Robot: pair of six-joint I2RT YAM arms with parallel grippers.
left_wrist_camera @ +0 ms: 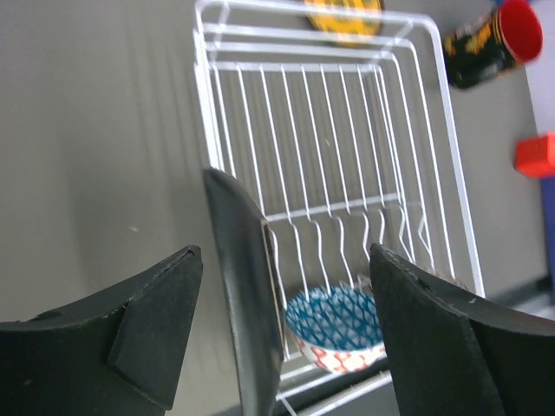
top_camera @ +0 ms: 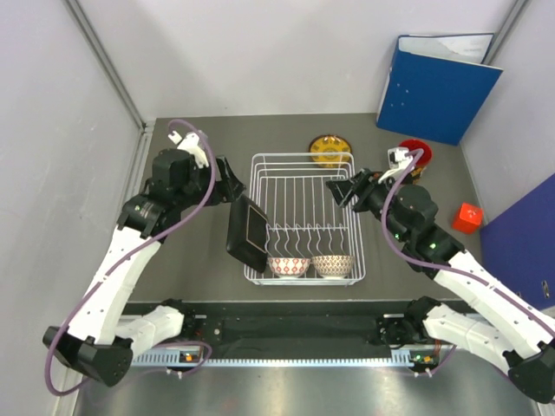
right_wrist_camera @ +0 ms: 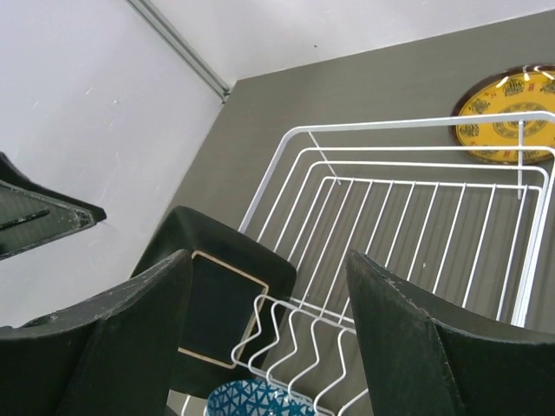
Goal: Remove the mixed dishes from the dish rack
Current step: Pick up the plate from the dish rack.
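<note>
**Now the black plate stands in the rack, and both end effectors are open**

Now the left end effector (left_wrist_camera: 284,260) is wide open. Its two fingers (left_wrist_camera: 156,329) stand one on each side of the black square plate (top_camera: 247,230). There is a gap on both sides, so it is not holding the plate. The plate stands on its edge, a bit tilted. It is inside the dish rack (top_camera: 303,157), leaning out over its side, near the rack's 8 o'clock corner.

The right end effector (right_wrist_camera: 269,260) is open too, and nothing is in it. It hangs over the rack's 2 o'clock edge.

Inside the rack, at the 6 o'clock end, two small bowls sit side by side (top_camera: 289,265) (top_camera: 332,264). The row of curved prongs (top_camera: 299,232) is just past them.

The rest sits on the dark worktop (top_camera: 208,286). The yellow plate (top_camera: 330,149) lies flat at 12 o'clock, just past the rack. The red mug (top_camera: 416,149) is at 2 o'clock, partly hidden by the right arm. A small red cube (top_camera: 467,217) is at 3 o'clock. A blue binder (top_camera: 438,82) stands far off at 1 o'clock.
</note>
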